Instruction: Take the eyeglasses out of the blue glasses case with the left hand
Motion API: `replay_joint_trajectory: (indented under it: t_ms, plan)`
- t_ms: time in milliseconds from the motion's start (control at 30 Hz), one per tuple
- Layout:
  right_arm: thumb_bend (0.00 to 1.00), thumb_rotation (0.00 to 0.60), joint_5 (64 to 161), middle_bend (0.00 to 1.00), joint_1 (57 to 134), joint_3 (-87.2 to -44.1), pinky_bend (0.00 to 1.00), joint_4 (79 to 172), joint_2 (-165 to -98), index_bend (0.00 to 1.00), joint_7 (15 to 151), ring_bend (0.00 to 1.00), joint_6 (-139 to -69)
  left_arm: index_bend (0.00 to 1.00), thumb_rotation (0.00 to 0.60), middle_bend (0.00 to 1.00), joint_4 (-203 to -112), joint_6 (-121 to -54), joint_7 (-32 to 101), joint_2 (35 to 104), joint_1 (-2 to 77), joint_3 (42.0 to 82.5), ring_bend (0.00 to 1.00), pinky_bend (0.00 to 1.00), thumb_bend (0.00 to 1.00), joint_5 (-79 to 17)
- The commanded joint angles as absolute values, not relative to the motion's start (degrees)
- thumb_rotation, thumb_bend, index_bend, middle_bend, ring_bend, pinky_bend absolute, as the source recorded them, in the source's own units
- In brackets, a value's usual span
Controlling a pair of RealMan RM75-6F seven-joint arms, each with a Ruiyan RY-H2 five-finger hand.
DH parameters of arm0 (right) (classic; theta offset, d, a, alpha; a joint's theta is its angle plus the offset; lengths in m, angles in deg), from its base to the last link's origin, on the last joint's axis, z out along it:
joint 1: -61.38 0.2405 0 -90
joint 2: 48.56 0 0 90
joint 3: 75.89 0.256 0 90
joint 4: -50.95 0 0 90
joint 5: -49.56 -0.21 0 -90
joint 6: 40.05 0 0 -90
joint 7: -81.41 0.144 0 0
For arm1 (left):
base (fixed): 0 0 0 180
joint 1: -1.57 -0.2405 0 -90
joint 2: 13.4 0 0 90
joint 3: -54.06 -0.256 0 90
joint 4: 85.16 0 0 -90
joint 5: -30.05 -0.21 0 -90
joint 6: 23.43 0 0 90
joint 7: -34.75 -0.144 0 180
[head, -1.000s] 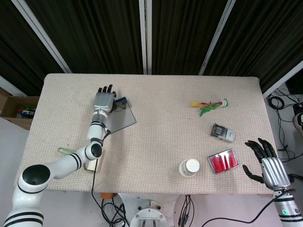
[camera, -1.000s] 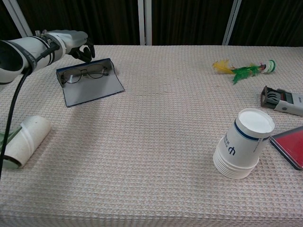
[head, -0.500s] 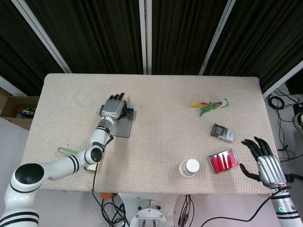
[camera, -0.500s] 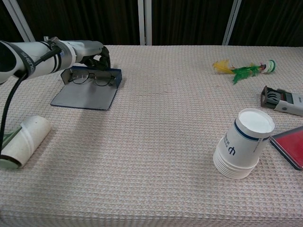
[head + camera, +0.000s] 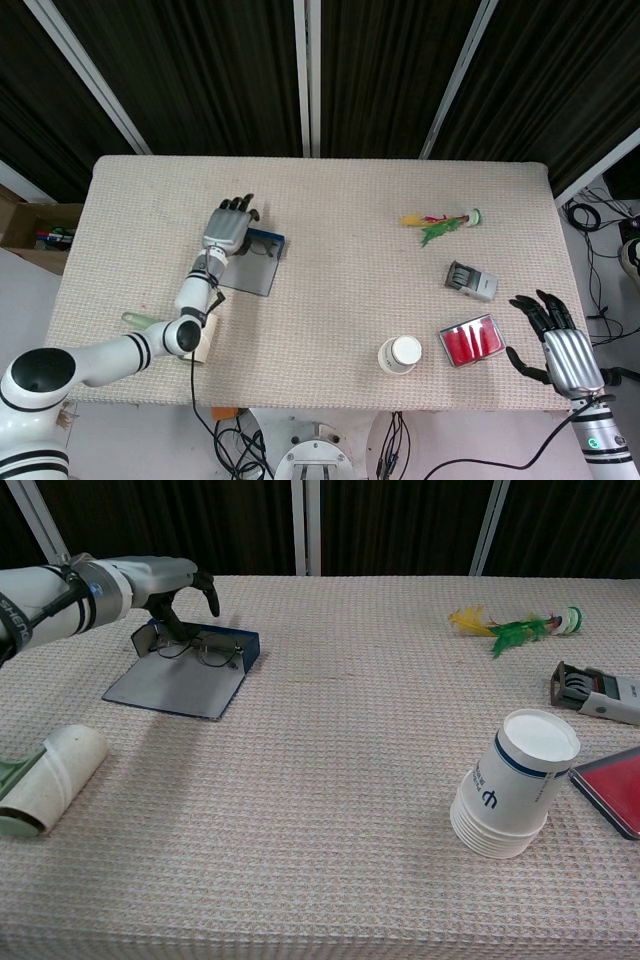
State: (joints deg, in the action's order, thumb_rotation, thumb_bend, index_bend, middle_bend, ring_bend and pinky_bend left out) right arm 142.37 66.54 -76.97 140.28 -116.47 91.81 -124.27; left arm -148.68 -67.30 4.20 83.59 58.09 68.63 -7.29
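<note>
Place: probably a robotics lab or test room.
Table: covered in beige woven cloth, odd props scattered on it.
Backdrop: dark curtains behind.
Floor: loose cables, cardboard box of supplies.

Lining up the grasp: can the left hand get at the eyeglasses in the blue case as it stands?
Probably yes. The blue case lies open, the eyeglasses exposed, and the left hand hovers just above them with nothing between.

Beige woven-cloth table, dark curtains behind, pale floor, cables at right
</note>
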Motion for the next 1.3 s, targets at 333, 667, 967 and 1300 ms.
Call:
replay_joint_trajectory:
  t_ms: [333,667,967,1300]
  plan:
    - [0.25,0.600,141.92,0.18,66.46,-76.89,0.08,139.77,-116.45,0.19,92.39,0.00,-124.16,0.38,0.600,0.01,-144.57,-66.17,4.03,85.60,59.39,68.36,0.04,0.10,0.47,-5.84]
    - [0.25,0.600,141.88,0.18,66.46,-76.88,0.08,139.35,-116.53,0.19,92.92,0.00,-124.14,0.41,0.600,0.01,-144.04,-66.14,3.34,86.22,60.03,68.12,0.04,0.10,0.47,-4.97]
    - [0.25,0.600,141.76,0.18,66.29,-76.93,0.08,139.14,-116.54,0.19,93.19,0.00,-124.24,0.44,0.600,0.03,-143.05,-66.27,2.99,86.77,60.44,68.20,0.04,0.10,0.47,-4.23]
    - [0.25,0.600,141.88,0.18,66.27,-76.94,0.08,139.14,-116.47,0.19,93.25,0.00,-124.32,0.51,0.600,0.07,-142.78,-69.20,6.36,87.43,59.24,69.22,0.04,0.10,0.49,-7.06]
